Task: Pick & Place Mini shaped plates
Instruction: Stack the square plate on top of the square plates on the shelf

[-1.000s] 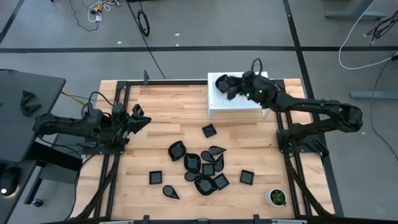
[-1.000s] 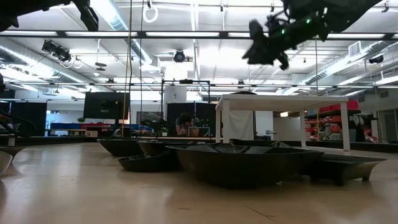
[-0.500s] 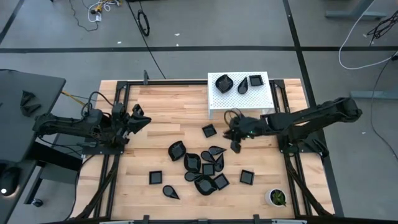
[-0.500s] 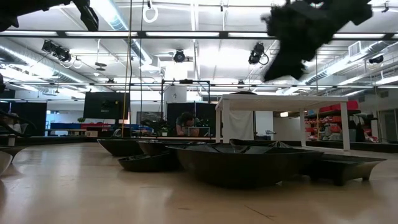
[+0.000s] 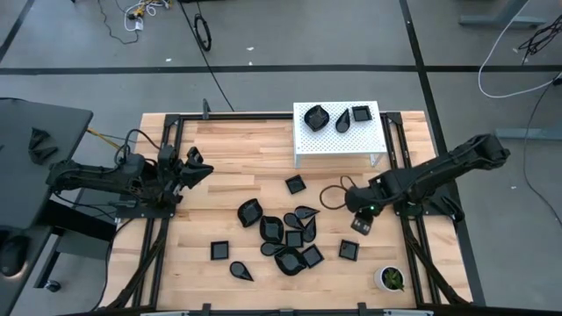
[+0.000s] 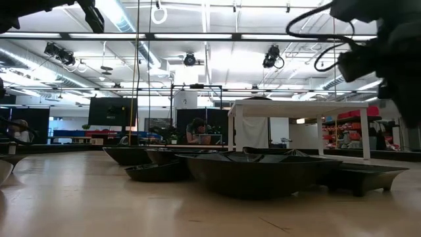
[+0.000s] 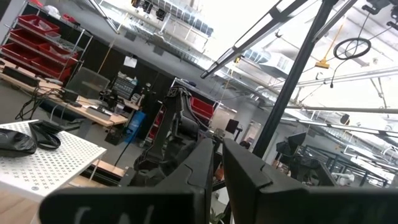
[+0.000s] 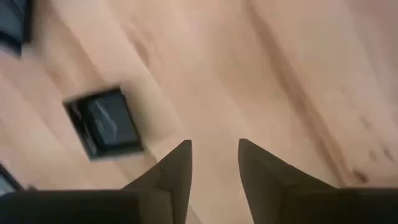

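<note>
Right claw (image 5: 360, 225) is seen over the right-hand part of the wooden tabletop (image 5: 237, 149), hanging above bare wood just far of a lone square plate (image 5: 349, 249); in the right wrist view its two fingers (image 8: 177, 171) are parted with nothing between them, and a square plate (image 8: 104, 122) lies flat on the wood to one side of them, not touched. Left claw (image 5: 195, 167) is recorded at the left edge of the tabletop, raised and well apart from the dishes; in the left wrist view its fingers (image 7: 239, 174) are drawn close together, with only a thin gap and nothing held. Most of the mini shaped plates (image 5: 285, 233) are noted in a loose cluster near the middle of the tabletop, some touching or overlapping, with one square plate (image 5: 296, 184) lying apart on the far side of the cluster and a square one (image 5: 219, 251) and a teardrop one (image 5: 240, 270) apart on the near left. Three plates (image 5: 317, 117) are observed on the white perforated stand (image 5: 369, 112) at the far side. A small white cup (image 5: 390, 279) with green contents is recorded at the near right corner.
</note>
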Motion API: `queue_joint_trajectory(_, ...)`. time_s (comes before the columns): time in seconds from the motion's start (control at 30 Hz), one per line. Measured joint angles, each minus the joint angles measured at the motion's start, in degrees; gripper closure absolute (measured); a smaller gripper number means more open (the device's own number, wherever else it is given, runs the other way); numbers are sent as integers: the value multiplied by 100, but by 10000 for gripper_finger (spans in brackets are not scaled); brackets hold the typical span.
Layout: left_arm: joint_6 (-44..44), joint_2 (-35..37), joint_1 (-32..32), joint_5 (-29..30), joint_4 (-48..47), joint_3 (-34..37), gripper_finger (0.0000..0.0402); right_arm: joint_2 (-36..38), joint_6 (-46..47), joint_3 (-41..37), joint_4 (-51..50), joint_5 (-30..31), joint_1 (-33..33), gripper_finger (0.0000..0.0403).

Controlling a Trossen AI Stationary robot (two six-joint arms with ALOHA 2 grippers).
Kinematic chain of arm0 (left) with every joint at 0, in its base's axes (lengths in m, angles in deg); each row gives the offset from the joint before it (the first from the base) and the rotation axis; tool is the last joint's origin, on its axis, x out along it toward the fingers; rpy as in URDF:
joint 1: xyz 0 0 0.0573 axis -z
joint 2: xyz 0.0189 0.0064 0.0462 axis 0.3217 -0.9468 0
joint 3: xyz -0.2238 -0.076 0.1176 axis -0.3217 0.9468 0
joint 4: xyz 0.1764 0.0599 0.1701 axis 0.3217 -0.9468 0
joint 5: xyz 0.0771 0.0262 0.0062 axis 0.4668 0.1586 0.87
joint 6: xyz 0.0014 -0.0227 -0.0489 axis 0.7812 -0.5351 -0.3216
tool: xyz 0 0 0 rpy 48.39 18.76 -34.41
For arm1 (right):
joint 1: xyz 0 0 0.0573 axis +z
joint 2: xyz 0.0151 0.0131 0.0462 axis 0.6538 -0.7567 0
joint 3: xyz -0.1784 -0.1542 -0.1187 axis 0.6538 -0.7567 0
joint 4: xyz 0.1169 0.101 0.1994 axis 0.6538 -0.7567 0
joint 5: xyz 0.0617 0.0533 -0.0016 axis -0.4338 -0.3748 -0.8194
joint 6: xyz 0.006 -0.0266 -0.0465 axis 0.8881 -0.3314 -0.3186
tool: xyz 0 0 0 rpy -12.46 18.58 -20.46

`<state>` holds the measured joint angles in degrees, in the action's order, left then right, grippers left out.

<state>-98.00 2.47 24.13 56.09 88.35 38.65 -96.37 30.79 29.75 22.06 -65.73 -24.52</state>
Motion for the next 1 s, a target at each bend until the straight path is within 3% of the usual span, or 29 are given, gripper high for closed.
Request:
queue_joint_trajectory(0.17, 1, 0, -1, 0, 0, 2, 360, -48, -187, 0, 723, -492, 163, 268)
queue_joint_trajectory(0.37, 2, 0, 0, 1, 2, 0, 360, -445, -580, 0, 1693, -304, 622, 276)
queue_joint_trajectory(0.77, 0, -2, 0, 0, 0, 0, 360, -1606, -880, -4, 2182, -138, 1155, 275)
queue_joint_trajectory(1.0, 0, 0, -2, 0, -2, 1, 360, -1875, -877, -4, 2189, -9, 1154, 311)
